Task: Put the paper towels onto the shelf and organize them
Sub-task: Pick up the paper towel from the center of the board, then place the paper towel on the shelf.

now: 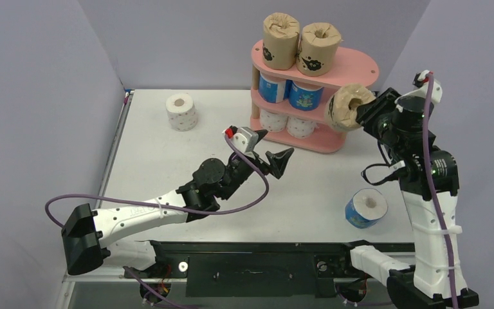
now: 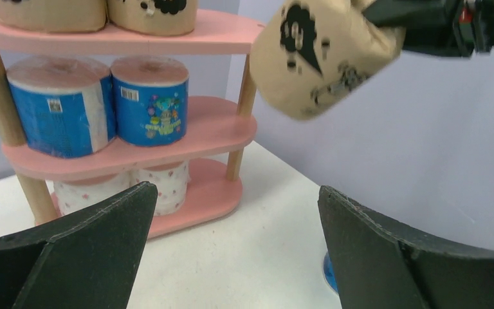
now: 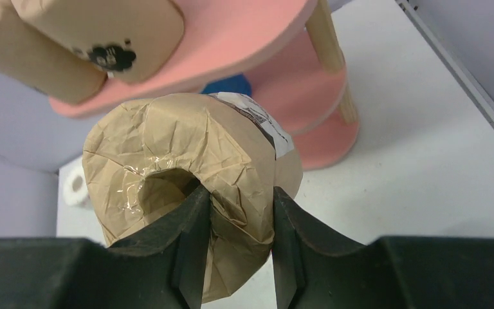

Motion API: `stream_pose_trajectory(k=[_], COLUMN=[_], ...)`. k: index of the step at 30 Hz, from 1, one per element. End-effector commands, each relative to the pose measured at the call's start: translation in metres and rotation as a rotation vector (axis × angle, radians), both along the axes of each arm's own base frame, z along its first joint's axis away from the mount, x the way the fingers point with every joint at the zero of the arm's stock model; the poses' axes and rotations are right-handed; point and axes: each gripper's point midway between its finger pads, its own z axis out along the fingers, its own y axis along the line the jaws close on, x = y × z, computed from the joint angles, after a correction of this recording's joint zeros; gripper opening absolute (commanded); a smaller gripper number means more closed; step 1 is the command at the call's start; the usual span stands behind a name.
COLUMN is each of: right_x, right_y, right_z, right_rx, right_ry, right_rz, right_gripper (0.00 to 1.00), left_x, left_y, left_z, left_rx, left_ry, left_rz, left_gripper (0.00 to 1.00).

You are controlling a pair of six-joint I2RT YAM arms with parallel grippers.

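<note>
White roll (image 1: 181, 111) loose on table (image 1: 154, 161), left. Left fingers (image 2: 90, 244) spread, empty, mid-table. Shelf (image 1: 357, 67): two rolls per tier. Right fingers (image 3: 190, 251) pinch brown roll (image 1: 346, 106) by its end wall, tipped sideways off the shelf's right end. Step: shelving it. Next likely needs lifting and uprighting onto the top board's free spot. Blue roll (image 1: 366, 207) waits on the table.

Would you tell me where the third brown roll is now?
Top view: the third brown roll is held in the air by the right tool, just off the right end of the shelf, near two brown rolls on top.
</note>
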Motion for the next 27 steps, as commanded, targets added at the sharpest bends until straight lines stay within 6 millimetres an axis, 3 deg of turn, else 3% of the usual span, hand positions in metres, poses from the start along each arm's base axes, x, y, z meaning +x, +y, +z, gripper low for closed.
stream_pose_trajectory(k=[1, 5, 11, 19, 27], right_x=[0.026, 0.043, 0.059, 0.090, 0.117], right_y=[-0.015, -0.027, -0.041, -0.049, -0.051], right_z=[0.070, 0.098, 0.119, 0.131, 0.117], right_rx=[0.109, 0.188, 0.232, 0.288, 0.294], right_ry=[-0.196, -0.271, -0.316, -0.327, -0.286], right_rz=[-0.086, -0.123, -0.155, -0.166, -0.174], right_gripper=[0.28, 0.28, 0.28, 0.29, 0.30], left_x=[-0.012, -0.021, -0.029, -0.025, -0.020], left_y=[0.021, 0.039, 0.055, 0.044, 0.024], left_z=[0.007, -0.022, -0.033, -0.028, -0.010], left_rx=[-0.128, -0.136, -0.156, -0.133, -0.116], left_ry=[0.041, 0.111, 0.144, 0.128, 0.089], left_rz=[-0.024, -0.026, -0.024, -0.032, -0.059], left_gripper=[0.96, 0.96, 0.96, 0.96, 0.96])
